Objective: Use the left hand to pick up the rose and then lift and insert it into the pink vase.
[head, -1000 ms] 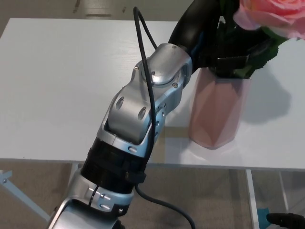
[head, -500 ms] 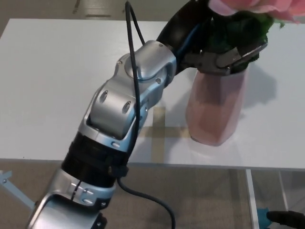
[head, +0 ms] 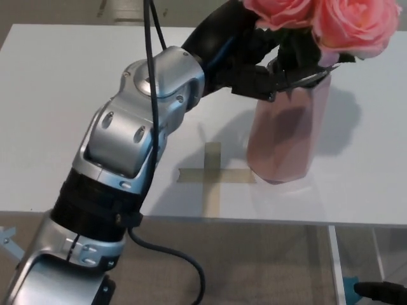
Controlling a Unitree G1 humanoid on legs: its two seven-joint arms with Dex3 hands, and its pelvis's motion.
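Left hand (head: 264, 73) open around rose (head: 337, 22) stem at pink vase (head: 286, 136) mouth on worktop (head: 63, 108); likely light, soft-petalled, top-heavy, best held low on stem.

The rose (head: 331, 22) blooms and left hand (head: 254, 67) crowd the pink vase (head: 286, 136) mouth; the table (head: 57, 108) lies open.

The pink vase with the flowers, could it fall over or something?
It might. The left hand sits right at the rim of the pink vase, beside the rose. If the hand pulls away sideways, it could drag the stems and tip the tall, narrow vase. The vase also stands fairly near the front edge of the white table, so a hard tip toward that edge might send it to the floor.
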